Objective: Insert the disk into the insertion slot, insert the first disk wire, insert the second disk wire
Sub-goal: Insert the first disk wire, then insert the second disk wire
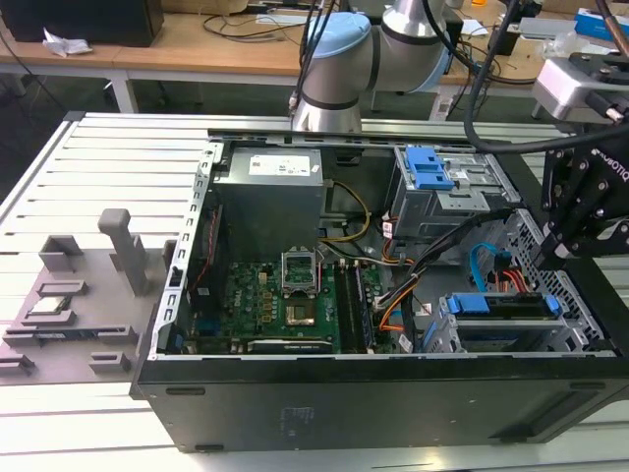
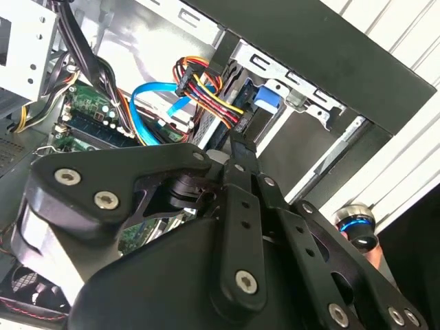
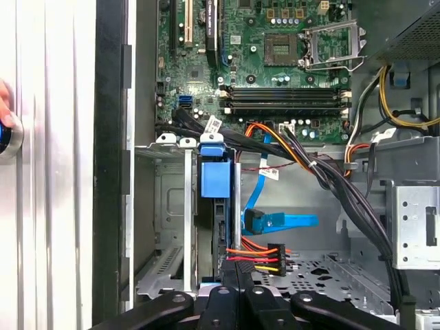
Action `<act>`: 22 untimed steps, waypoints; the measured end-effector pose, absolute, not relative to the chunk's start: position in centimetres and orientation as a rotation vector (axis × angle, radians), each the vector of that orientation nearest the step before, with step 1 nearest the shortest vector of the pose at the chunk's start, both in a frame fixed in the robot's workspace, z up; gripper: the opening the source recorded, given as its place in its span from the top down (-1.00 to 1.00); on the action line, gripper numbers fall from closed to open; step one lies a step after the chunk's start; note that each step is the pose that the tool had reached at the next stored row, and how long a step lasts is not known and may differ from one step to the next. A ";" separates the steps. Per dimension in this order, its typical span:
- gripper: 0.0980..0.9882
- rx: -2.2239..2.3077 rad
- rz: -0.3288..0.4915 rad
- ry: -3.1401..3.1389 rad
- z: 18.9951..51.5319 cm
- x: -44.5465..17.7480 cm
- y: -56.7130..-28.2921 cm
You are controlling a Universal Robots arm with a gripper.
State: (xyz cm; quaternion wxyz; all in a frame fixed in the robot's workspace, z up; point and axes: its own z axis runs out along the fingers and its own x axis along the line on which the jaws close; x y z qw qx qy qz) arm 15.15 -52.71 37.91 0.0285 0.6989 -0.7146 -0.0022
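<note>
**Disk in its bay, wire ends hard to read**

In the lower right of the exterior view, the disk (image 1: 506, 305) lies inside the insertion slot (image 1: 462, 336). Its blue carrier shows above the perforated metal, and the cage hides most of its flat face. In the first wrist view the disk is seen edge-on, so only the blue carrier and a dark edge can be made out.

The end effector (image 1: 555, 251) hangs just above that corner of the open computer case (image 1: 344, 403), with its upper body cut off by the exterior view's right edge. In the second wrist view its own black linkage covers much of the picture. I cannot tell whether it is open or closed on anything.

The first disk wire (image 3: 251, 256), a bundle of orange, red, yellow and black strands, runs from a black plug toward the rear edge of the disk, just beside the tip of the end effector. Its end at the disk is hidden, so it is unclear whether it is seated.

The second disk wire (image 3: 282, 221) loops through the case just beside the bundle, with its blue plug end near the disk. I cannot tell whether the plug touches the disk.

A person's hand holds a blue-ringed knob (image 2: 357, 227) over the slatted table (image 1: 98, 167) beside the case, partly cut off in the first wrist view
</note>
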 end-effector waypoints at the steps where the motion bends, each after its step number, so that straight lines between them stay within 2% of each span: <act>1: 0.98 2.157 -0.007 -2.205 37.9 15.1 -52.7; 11: 0.96 2.157 -0.007 -2.205 38.0 15.1 -52.7; 12: 0.55 2.157 -0.007 -2.205 38.0 15.1 -52.7; 14: 0.55 2.157 -0.007 -2.205 38.0 15.1 -52.7; 15: 0.41 2.157 -0.006 -2.205 38.0 15.1 -52.6; 22: 0.41 2.157 -0.007 -2.205 37.8 14.0 -51.2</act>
